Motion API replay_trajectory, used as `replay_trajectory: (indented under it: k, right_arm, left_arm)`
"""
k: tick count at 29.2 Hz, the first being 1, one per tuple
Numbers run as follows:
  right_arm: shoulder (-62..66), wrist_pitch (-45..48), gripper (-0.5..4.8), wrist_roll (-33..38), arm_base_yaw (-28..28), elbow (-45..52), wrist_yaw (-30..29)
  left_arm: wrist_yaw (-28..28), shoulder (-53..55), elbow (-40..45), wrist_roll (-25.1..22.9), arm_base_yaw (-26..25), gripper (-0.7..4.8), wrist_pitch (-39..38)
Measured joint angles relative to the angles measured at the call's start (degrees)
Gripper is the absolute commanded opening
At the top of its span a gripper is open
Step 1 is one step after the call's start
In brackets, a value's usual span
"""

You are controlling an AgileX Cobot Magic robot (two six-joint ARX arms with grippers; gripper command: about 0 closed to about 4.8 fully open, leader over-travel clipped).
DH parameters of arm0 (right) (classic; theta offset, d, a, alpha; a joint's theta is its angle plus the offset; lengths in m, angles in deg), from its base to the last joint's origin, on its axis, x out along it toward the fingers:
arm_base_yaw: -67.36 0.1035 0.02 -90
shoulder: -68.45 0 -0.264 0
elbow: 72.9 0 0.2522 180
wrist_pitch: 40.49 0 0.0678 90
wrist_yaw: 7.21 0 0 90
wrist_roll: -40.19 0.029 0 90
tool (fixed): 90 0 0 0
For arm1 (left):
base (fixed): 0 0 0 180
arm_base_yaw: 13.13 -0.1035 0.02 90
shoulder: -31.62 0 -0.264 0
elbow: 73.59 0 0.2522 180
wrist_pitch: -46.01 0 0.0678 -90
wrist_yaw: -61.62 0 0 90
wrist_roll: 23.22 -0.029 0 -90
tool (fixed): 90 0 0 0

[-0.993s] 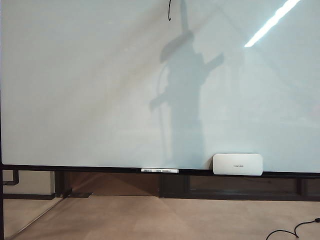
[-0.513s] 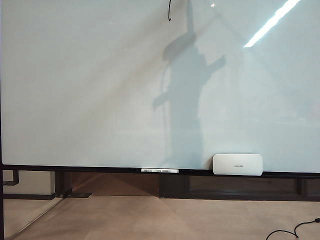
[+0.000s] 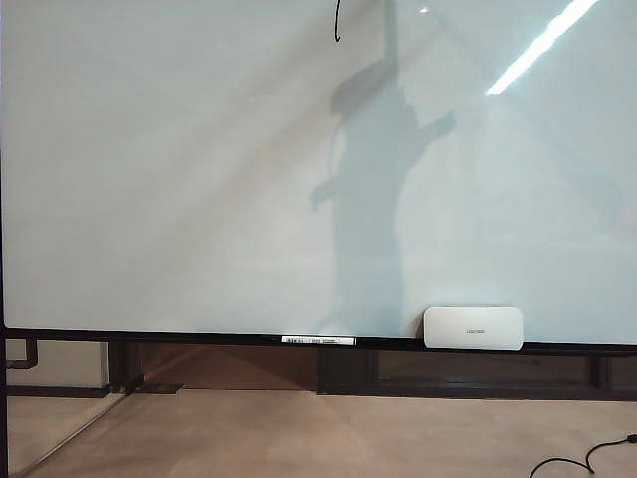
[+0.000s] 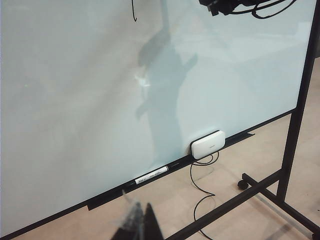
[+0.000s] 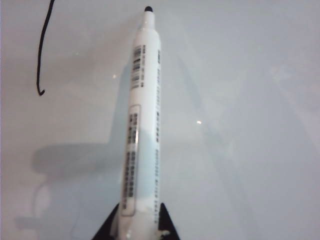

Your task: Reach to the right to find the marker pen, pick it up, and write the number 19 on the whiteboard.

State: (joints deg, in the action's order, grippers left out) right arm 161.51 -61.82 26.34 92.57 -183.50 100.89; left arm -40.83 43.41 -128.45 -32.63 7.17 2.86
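One whiteboard (image 3: 179,169), large, glossy and white with a thin dark frame, fills nearly every view. One thin black stroke (image 5: 42,50), slightly curved with a small hook at its lower end, is all that shows of the number 19, high on the board. One marker pen (image 5: 141,115), a smooth white cylinder with printed labels and a black tip, sits clamped at its base in the right gripper (image 5: 136,227), tip at the board beside the stroke. One white rounded eraser (image 3: 473,327) rests on the bottom rail. Only dark fingertips show of the left gripper (image 4: 137,225), low before the board; it is shut
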Motion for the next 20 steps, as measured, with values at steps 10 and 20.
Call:
replay_trajectory:
  k: [10, 20]
  right_arm:
    - [0.0, 1.0, -0.05, -0.1, 0.0, 0.0, 1.1]
    - [0.0, 3.7, -0.05, -0.3, -0.1, 0.1, 1.3]
  left_arm:
    - [0.0, 0.0, 0.0, 0.0, 0.0, -0.05, 0.0]
    - [0.0, 0.0, 0.0, 0.0, 0.0, -0.05, 0.0]
